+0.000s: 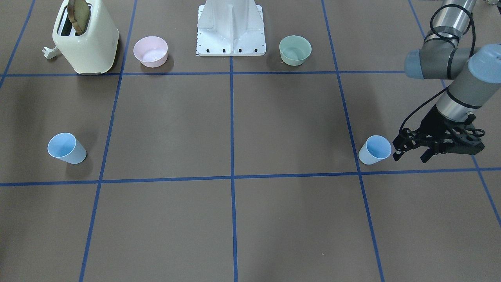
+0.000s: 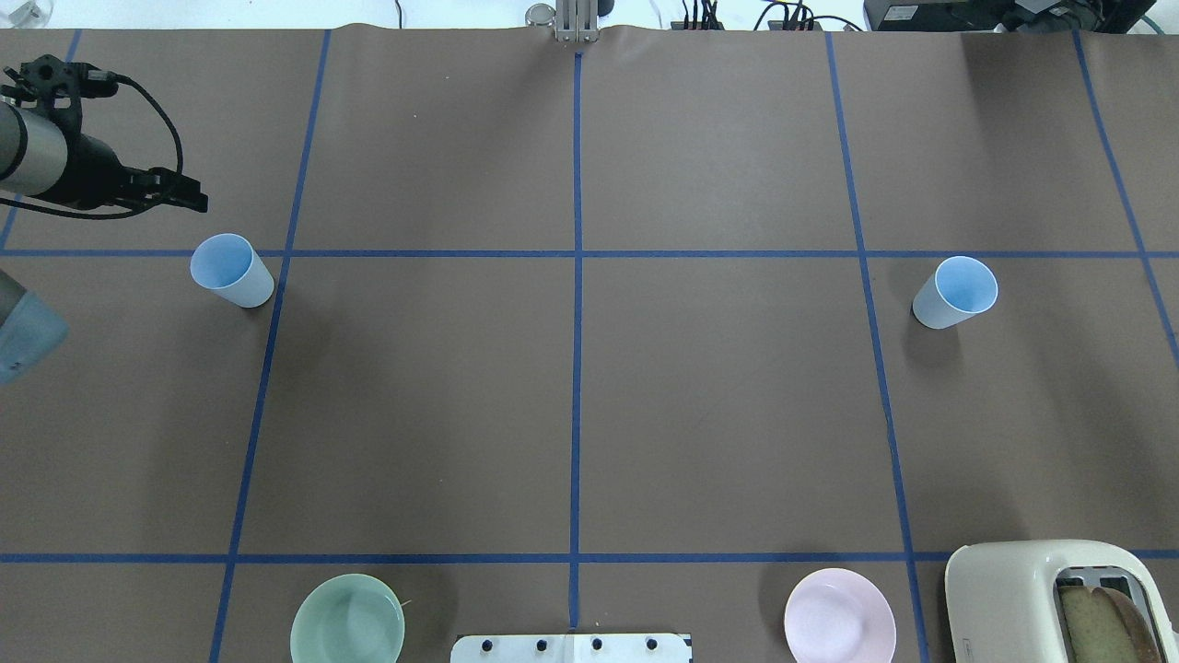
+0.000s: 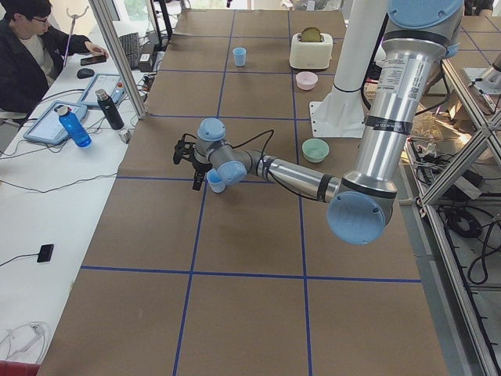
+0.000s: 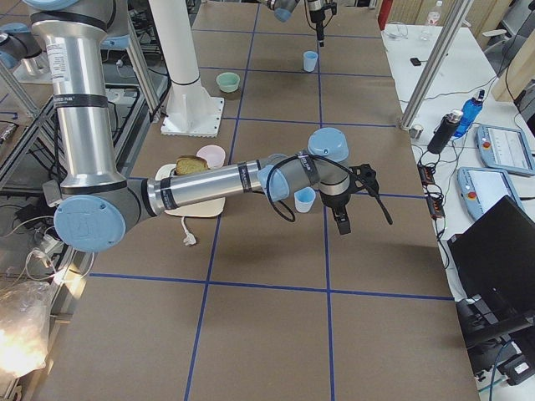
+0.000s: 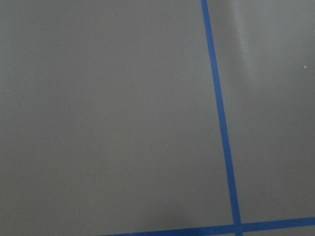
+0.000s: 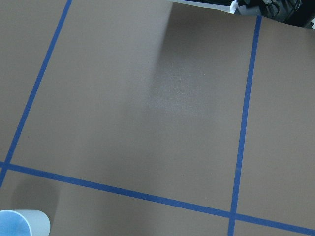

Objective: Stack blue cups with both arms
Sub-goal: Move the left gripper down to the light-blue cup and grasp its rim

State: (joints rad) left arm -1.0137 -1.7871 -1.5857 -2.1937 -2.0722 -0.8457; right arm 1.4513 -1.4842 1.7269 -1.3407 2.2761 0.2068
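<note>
Two pale blue cups stand upright on the brown table. One cup (image 2: 230, 270) is on my left side, also seen in the front view (image 1: 375, 150). The other cup (image 2: 955, 292) is on my right side (image 1: 66, 148). My left gripper (image 1: 410, 156) is open and empty. It hangs just beside the left cup, apart from it, also in the overhead view (image 2: 187, 191). My right gripper (image 4: 341, 220) shows only in the exterior right view, above the table near the right cup (image 4: 305, 199). It is open. That cup's rim shows in the right wrist view (image 6: 19, 223).
A cream toaster (image 2: 1059, 599) with a slice of toast stands at the near right. A pink bowl (image 2: 839, 615) and a green bowl (image 2: 347, 619) flank the white base mount (image 2: 571, 647). A person and gear sit at a side desk (image 3: 35, 55).
</note>
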